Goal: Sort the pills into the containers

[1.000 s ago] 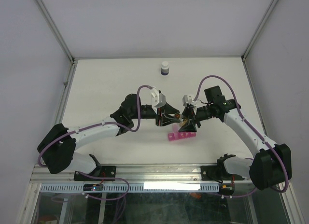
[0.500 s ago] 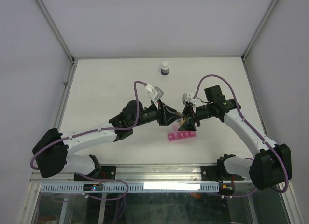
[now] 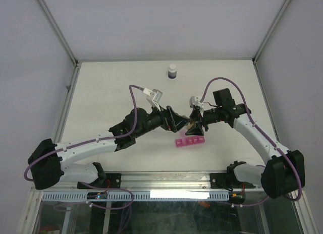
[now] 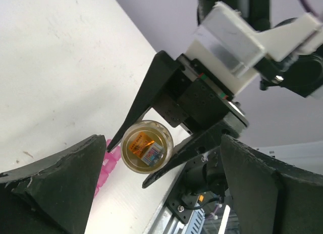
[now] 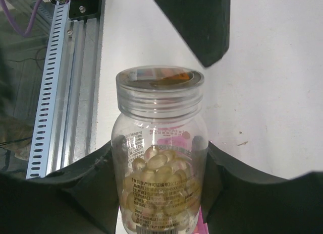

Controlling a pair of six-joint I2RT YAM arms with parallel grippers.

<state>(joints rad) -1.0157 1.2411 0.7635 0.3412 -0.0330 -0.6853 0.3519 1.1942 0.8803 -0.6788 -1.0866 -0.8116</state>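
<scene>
Seeing pills point(image 5: 157, 166) in the bottle point(image 5: 159, 105) takes the right wrist view.

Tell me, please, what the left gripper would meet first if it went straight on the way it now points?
Probably the top of the clear bottle held in the right gripper, centred between the open fingers of the left gripper.

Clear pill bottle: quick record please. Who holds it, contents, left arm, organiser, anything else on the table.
bottle: clear bottle, clamped in the jaws of the right gripper, top facing the left gripper
contents: yellow pills in the lower part
bottle top: cannot tell whether sealed
left gripper: jaws open, not touching the bottle
organiser: pink pill organiser on the table, close by the right gripper
other: dark white-capped bottle at the far edge
</scene>
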